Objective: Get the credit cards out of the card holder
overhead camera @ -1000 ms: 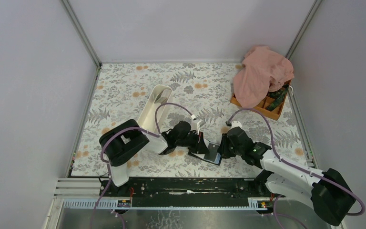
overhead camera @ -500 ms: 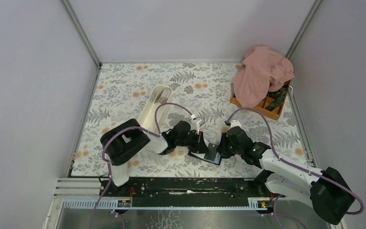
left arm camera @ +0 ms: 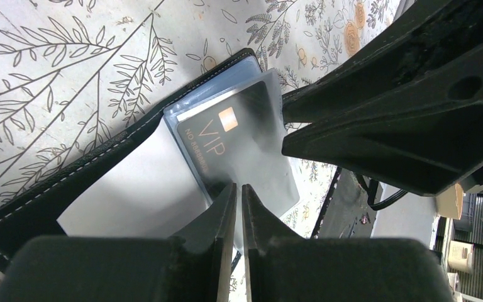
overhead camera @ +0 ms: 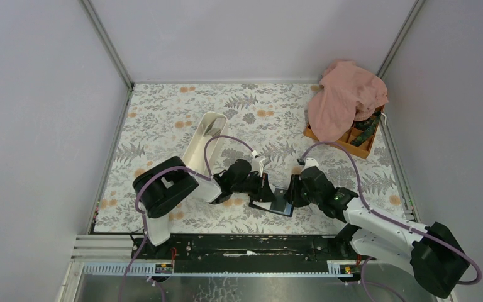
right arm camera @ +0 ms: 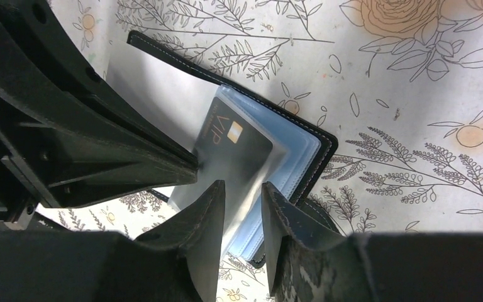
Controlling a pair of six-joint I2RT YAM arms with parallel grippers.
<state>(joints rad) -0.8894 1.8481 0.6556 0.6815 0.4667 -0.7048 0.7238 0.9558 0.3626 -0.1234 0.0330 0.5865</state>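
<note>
Card holder (overhead camera: 275,202) lies open on tabletop (overhead camera: 163,113) betw. both arms. Left jaws clenched on its sleeve (left arm camera: 275,94) edge. Right jaws parted, nearer; VIP card (right arm camera: 236,154) long axis points into their gap.

You're looking into a booth: plain pale grey walls (overhead camera: 38,126) on three sides, joined at the far corners by slim aluminium posts (overhead camera: 109,47). The bench (overhead camera: 163,119) wears a leaf-and-orange-flower print cloth, with a black rail (overhead camera: 245,245) along its near edge. Light is soft and even.
</note>
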